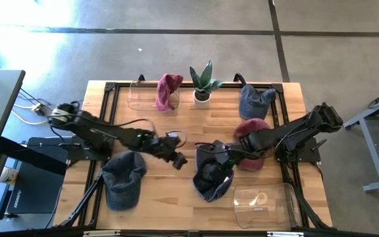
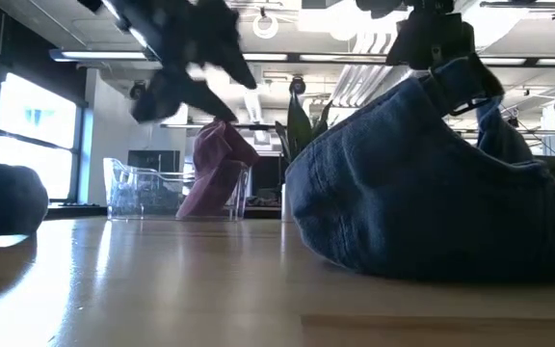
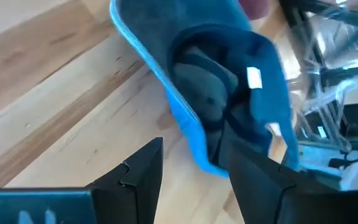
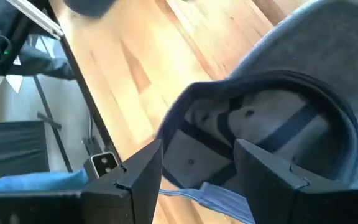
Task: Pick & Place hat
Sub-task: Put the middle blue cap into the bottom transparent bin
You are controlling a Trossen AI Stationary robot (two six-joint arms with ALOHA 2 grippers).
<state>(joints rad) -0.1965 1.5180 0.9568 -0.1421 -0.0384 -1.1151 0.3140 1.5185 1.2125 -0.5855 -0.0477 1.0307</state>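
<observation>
A dark blue cap (image 1: 210, 176) lies with its opening up on the table's near middle. It fills the right of the low view (image 2: 422, 193). My right gripper (image 1: 224, 158) stands over its far rim, part open. My left gripper (image 1: 178, 160) is open just left of the cap and looks into the cap's opening (image 3: 216, 93). I cannot tell whether it touches the rim. A grey-blue cap (image 1: 124, 179) lies crown up at the near left. My right gripper is open over the dark blue cap by its rim beside the back strap (image 4: 213, 194), and does not hold it yet. The fingers come from above, slanting from the table's right. The rim is below the gripper (image 2: 446, 72), while the crown rests on the table (image 2: 403, 265).
A clear bin (image 1: 265, 203) stands at the near right. Another clear bin (image 1: 137, 95) at the far left has a maroon hat (image 1: 168, 92) hanging over its wall. A potted plant (image 1: 202, 82) stands at the far middle, a blue hat (image 1: 255, 100) at the far right, and a maroon hat (image 1: 252, 128) lies under my right arm.
</observation>
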